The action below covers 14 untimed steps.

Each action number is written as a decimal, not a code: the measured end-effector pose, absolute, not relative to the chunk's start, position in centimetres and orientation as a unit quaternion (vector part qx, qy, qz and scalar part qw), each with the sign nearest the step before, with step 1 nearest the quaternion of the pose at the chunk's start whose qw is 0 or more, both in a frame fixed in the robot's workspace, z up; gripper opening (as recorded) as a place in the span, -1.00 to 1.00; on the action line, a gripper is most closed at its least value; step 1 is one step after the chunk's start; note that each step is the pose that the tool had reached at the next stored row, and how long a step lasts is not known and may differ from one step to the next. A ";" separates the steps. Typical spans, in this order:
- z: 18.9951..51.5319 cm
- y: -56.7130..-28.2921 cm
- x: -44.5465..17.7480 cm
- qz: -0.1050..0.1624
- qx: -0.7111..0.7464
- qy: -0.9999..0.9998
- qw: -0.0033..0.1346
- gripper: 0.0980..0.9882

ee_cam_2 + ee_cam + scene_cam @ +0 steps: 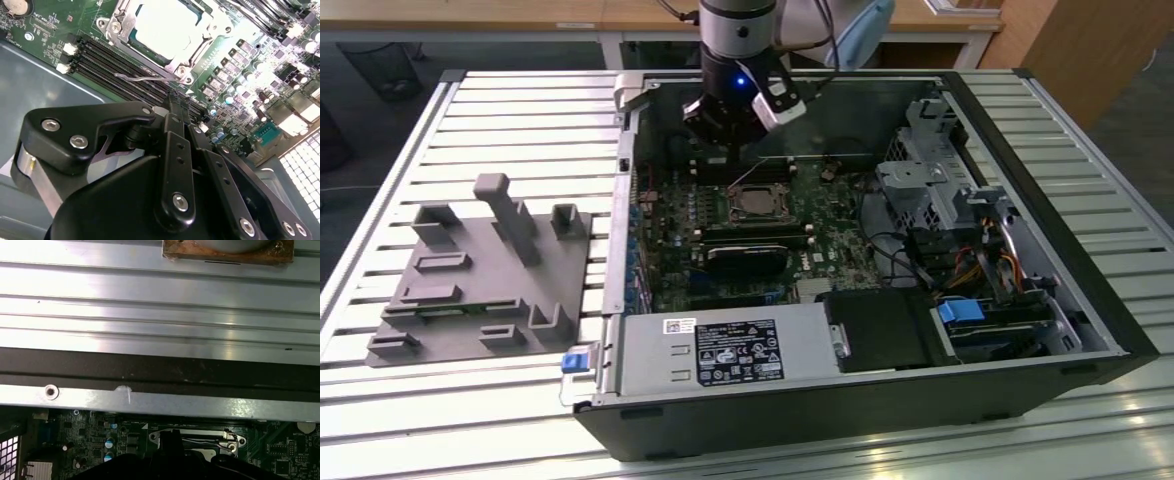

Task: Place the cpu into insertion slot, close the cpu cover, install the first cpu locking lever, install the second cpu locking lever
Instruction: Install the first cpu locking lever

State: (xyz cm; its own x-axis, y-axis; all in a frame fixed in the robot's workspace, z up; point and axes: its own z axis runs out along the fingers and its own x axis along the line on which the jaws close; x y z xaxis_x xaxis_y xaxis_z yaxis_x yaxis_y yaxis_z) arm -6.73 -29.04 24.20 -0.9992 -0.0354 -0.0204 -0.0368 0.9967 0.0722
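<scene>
The cpu (167, 25) is sitting under the cpu cover (200, 42); I'm hovering the gripper (175, 107), fingers together, just beside its locking lever (145, 77).

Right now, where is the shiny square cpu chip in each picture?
Exterior view: the cpu sits mid-board inside the open computer case, just in front of the gripper.
Second wrist view: the cpu lies beyond the gripper, framed by the cpu cover.
First wrist view: I cannot make out the chip.
Shared landmark: the green circuit board.
</scene>
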 end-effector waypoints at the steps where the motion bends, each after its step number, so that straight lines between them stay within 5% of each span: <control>1: 24.1 -29.0 -6.7 0.036 -0.018 0.999 0.010 -0.98; 14: 23.4 -29.0 -5.6 0.036 -0.018 0.999 0.009 -0.98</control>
State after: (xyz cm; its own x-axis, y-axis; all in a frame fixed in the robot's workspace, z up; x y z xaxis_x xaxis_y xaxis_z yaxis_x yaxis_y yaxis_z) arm -5.64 -29.05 23.38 -0.9992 -0.0355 -0.0203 -0.0369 0.9967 0.0723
